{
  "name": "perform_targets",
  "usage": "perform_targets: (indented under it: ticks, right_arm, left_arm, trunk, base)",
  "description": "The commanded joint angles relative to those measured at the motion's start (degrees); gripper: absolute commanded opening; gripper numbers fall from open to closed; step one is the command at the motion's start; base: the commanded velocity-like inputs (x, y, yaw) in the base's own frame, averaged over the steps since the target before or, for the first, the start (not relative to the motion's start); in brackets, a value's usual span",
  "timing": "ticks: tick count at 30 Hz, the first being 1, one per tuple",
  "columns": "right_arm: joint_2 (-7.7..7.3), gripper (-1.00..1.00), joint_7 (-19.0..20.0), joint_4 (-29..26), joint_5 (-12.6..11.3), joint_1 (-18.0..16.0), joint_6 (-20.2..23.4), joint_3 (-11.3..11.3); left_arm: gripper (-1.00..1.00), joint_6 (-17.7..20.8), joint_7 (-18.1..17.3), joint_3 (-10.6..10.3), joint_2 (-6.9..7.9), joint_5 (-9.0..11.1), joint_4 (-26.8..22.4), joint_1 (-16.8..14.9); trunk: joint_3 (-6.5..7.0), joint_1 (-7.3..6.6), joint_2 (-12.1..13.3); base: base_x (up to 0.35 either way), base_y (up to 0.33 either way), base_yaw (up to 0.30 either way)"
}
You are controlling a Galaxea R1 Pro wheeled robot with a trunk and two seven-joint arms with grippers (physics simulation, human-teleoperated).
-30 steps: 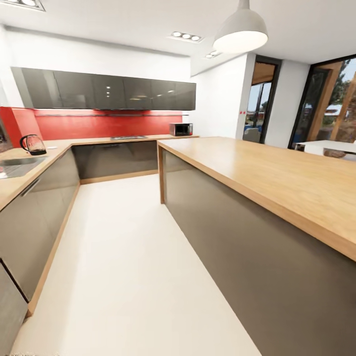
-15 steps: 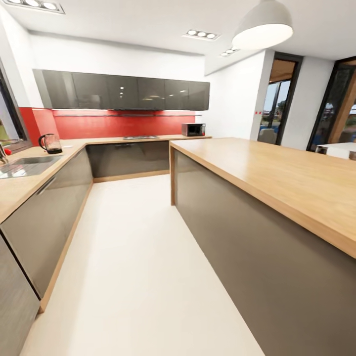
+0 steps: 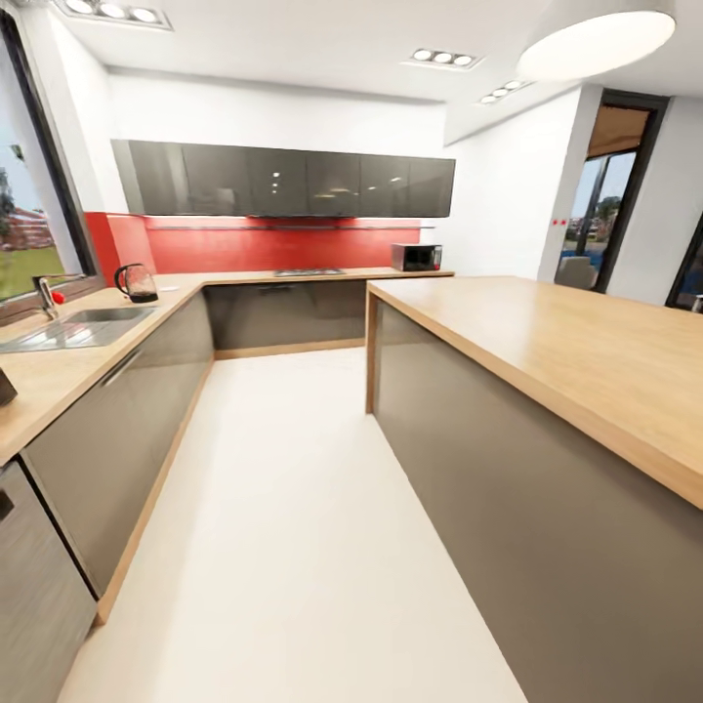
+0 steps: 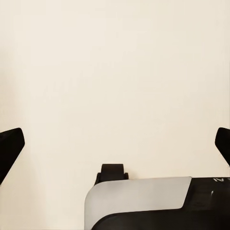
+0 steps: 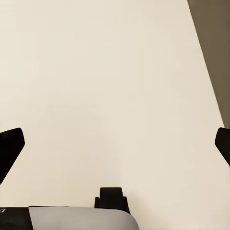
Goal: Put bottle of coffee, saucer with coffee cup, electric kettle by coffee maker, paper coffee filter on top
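Observation:
The electric kettle [image 3: 137, 283], dark with a clear body, stands on the left wooden countertop [image 3: 59, 371] near the red back wall. A dark object [image 3: 5, 387] juts in at the left edge of that counter; what it is I cannot tell. My left gripper [image 4: 115, 148] is open, its black fingertips [image 4: 9, 144] far apart over pale floor, with nothing between them. My right gripper [image 5: 115, 146] is open over the same floor beside a grey cabinet face [image 5: 215, 52]. The coffee bottle, filter, cup and saucer are out of view.
A steel sink [image 3: 73, 328] with a tap sits in the left counter under a window. A long wooden island [image 3: 547, 351] runs along the right. A microwave [image 3: 417, 257] and hob [image 3: 308, 272] stand on the back counter. A cream floor aisle [image 3: 283, 508] runs between them.
The whole head view has shifted right as the camera turned left: the window, the tap and more of the left counter have come into view. Nothing in the kitchen has moved.

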Motion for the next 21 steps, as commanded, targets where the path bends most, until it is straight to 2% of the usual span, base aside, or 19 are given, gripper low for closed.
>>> perform_targets:
  ticks: [1,21]
  right_arm:
    - [0.0,1.0,-0.04,0.05,0.03,-0.03,-0.19,0.01]
    - [0.0,1.0,-0.03,0.05,0.03,-0.03,-0.2,0.01]
  left_arm:
    - [1.0,-0.08,0.0,-0.01,0.0,0.0,-0.08,0.02]
    - [1.0,-0.08,0.0,-0.01,0.0,0.02,-0.1,0.02]
  trunk:
    - [-0.05,0.03,-0.02]
    - [-0.05,0.03,-0.02]
  base:
    - [0.327,0.0,0.238]
    - [0.327,0.0,0.24]
